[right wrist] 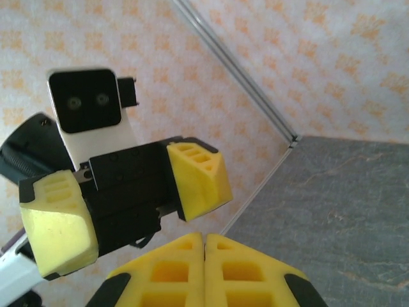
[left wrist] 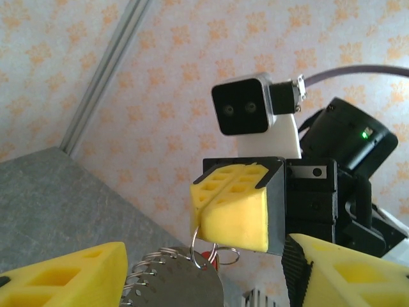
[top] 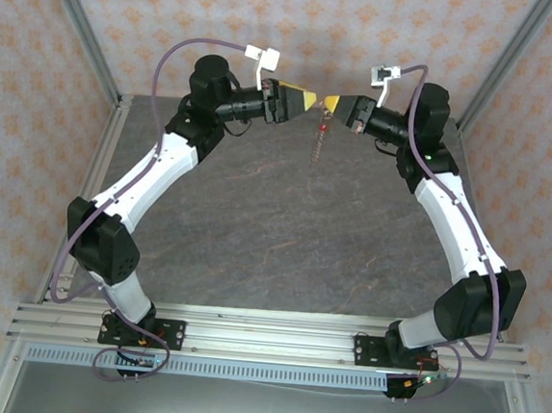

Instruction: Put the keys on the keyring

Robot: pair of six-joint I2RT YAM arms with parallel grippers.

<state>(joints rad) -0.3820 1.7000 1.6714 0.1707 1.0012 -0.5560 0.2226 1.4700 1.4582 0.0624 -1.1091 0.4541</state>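
Up at the counter's (top: 255, 224) twelve o'clock, my right gripper (top: 330, 103) pinches shut on the keyring (top: 314, 147); the red key (left wrist: 208, 256) seems already threaded. My left gripper (top: 307, 100) stands wide, empty.

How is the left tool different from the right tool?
The left tool has its fingers spread wide apart, but the right tool has its fingers pressed together. The left tool grips nothing, while the keyring dangles from the right tool's tips. Both have chunky yellow fingers and a small camera on top, and they point at each other above the table.
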